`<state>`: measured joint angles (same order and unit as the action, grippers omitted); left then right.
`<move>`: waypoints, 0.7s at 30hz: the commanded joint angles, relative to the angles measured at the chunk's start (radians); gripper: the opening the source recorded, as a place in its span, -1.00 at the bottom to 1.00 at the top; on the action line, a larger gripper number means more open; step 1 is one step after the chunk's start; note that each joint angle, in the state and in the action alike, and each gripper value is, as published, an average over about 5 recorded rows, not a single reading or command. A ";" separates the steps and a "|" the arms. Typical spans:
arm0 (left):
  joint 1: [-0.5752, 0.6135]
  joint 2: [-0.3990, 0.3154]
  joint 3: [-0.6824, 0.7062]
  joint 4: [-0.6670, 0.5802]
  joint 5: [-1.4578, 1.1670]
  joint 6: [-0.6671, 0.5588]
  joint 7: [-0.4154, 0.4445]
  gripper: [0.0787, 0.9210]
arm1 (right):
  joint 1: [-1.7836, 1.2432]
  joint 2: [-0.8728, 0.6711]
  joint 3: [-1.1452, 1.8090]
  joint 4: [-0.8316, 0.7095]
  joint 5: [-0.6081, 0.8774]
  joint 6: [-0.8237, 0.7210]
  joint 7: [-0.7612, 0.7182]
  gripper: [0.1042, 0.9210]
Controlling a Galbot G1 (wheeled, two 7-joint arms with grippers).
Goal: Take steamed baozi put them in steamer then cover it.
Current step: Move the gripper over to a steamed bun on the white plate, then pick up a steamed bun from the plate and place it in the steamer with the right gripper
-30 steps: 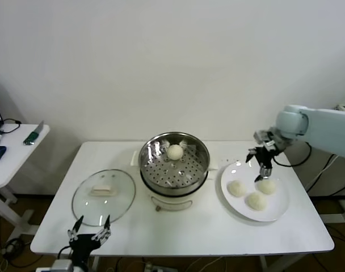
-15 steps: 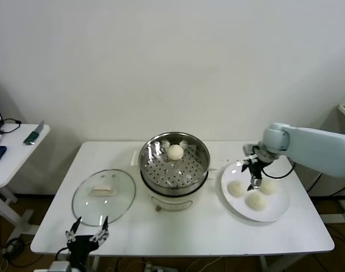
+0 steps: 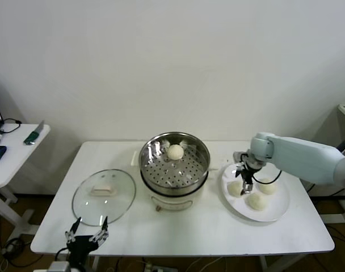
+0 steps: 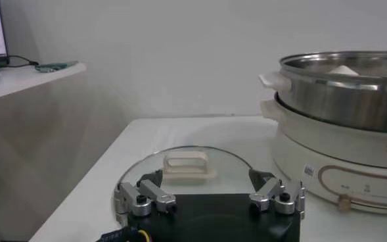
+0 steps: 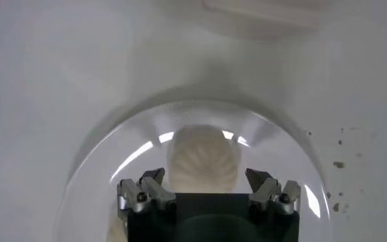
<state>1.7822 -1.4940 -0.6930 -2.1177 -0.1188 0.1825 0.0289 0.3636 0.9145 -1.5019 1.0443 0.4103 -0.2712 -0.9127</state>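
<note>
The steel steamer (image 3: 173, 164) stands on its white pot base at the table's middle with one baozi (image 3: 175, 151) at the back of its floor. Three baozi lie on the white plate (image 3: 277, 212) to the right: a left one (image 3: 235, 189), a front one (image 3: 256, 200) and a back right one (image 3: 267, 186). My right gripper (image 3: 244, 181) is open, pointing down just above the left baozi. In the right wrist view that baozi (image 5: 203, 158) lies between my open fingers (image 5: 148, 186). My left gripper (image 3: 87, 234) is open and empty at the table's front left edge.
The glass lid (image 3: 103, 195) with its white handle (image 3: 102, 190) lies flat on the table left of the steamer; it shows in the left wrist view (image 4: 188, 166) beside the pot (image 4: 338, 112). A side table (image 3: 13, 150) with small items stands far left.
My right gripper has moved mostly down, to just above the left baozi. The left gripper has hardly moved.
</note>
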 commanded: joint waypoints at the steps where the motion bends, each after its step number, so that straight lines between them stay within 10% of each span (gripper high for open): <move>1: 0.000 0.001 0.000 0.002 -0.001 0.001 0.000 0.77 | -0.046 0.026 0.027 -0.039 -0.026 -0.008 -0.002 0.75; 21: -0.007 0.001 -0.001 0.002 -0.005 0.001 -0.003 0.77 | 0.095 -0.008 -0.018 0.030 -0.010 0.017 -0.049 -0.04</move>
<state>1.7751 -1.4929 -0.6938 -2.1145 -0.1237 0.1839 0.0258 0.3668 0.9229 -1.4870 1.0303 0.3857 -0.2578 -0.9411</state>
